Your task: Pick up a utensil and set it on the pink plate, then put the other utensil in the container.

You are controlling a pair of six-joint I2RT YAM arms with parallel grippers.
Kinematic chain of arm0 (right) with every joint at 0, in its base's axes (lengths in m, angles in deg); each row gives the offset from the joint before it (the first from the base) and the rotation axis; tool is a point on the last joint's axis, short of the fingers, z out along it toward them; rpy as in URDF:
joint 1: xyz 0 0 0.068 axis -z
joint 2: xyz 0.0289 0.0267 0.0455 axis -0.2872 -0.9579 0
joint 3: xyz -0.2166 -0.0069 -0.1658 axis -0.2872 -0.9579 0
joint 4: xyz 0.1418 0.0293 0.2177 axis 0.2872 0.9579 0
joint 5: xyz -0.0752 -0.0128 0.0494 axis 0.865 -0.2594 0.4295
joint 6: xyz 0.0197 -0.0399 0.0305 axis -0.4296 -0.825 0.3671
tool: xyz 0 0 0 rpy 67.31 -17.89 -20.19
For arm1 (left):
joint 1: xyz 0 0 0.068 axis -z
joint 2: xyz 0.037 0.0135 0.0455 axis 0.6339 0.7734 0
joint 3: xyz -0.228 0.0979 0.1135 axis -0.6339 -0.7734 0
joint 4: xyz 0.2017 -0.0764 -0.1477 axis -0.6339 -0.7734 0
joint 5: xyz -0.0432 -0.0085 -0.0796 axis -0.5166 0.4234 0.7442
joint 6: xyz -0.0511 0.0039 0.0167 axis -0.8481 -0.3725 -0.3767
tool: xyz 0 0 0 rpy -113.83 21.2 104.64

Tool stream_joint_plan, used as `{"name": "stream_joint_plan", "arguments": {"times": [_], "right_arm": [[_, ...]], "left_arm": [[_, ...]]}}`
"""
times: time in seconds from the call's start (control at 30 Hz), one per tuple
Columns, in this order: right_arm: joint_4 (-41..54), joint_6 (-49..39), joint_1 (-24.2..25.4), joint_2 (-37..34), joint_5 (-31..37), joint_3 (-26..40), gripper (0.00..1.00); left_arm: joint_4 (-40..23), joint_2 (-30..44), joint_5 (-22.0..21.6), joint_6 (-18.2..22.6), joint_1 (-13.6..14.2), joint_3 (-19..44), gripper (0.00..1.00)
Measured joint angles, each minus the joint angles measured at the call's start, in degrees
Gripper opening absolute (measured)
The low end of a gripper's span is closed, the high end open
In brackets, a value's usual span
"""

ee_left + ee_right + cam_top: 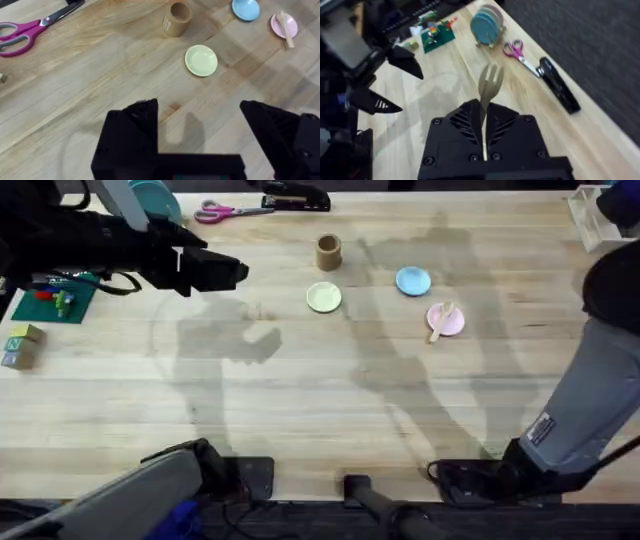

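Note:
The wooden spoon (441, 321) lies across the pink plate (452, 324) at the right of the table, and both appear in the left wrist view as the spoon (286, 28) on the plate (276, 23). The wooden fork (490, 84) is pinched nearly level, prongs forward, in my right gripper (483, 122), held high above the table. The brown cup (328, 252) stands upright at centre back, also seen as the cup (177, 19). My left gripper (235, 273) hovers open and empty at the back left, its fingers (135, 131) wide apart over bare wood.
A yellow-green plate (323, 297) and a light blue plate (413, 281) lie near the cup. Pink scissors (230, 212) and a black stapler (295, 197) sit along the back edge. A green board (55, 298) and blocks (22, 345) are at the far left.

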State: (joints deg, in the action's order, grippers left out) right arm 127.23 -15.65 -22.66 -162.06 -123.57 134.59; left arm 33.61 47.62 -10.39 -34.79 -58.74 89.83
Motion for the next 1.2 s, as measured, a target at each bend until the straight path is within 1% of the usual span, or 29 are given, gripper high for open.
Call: {"name": "stream_joint_plan", "arguments": {"times": [0.07, 0.1, 0.2, 0.43, 0.57, 0.7, 0.8, 0.9, 1.2], "right_arm": [[0.01, -2.48, 1.18, 0.00, -2.77, 0.00, 0.031], [0.02, -6.95, 2.21, 0.00, -6.42, 0.00, 0.031], [0.00, -12.43, 2.49, 0.00, -9.51, 0.00, 0.031], [-0.31, -25.30, 1.16, -0.02, -13.64, 0.00, 0.031], [-3.15, -30.01, -0.03, -0.13, -16.05, 0.02, 0.034], [-7.22, -32.13, -0.79, -1.21, -18.69, 0.07, 0.034], [-11.72, -33.00, -1.10, -3.33, -21.49, 0.13, 0.034], [-13.94, -33.41, -1.36, -5.92, -23.30, 0.13, 0.034], [-16.72, -33.63, -2.39, -12.52, -24.59, 0.13, 0.034]], "left_arm": [[0.00, -0.01, 0.00, 0.00, 0.00, 0.00, 0.995], [0.00, -0.01, 0.00, 0.00, 0.00, 0.00, 0.993], [0.00, -0.01, -0.01, 0.01, 0.00, 0.00, 0.993], [0.00, -0.01, -0.01, 0.00, 0.00, 0.00, 0.995], [0.00, -0.02, 0.00, 0.00, 0.02, 0.00, 0.994], [0.00, 0.00, 0.00, 0.00, 0.00, 0.00, 0.995], [0.00, 0.00, 0.00, 0.00, 0.00, 0.00, 0.995], [0.00, 0.00, -0.02, 0.00, 0.02, 0.00, 0.995], [0.00, -0.01, 0.00, 0.00, 0.00, 0.00, 0.995]]}}
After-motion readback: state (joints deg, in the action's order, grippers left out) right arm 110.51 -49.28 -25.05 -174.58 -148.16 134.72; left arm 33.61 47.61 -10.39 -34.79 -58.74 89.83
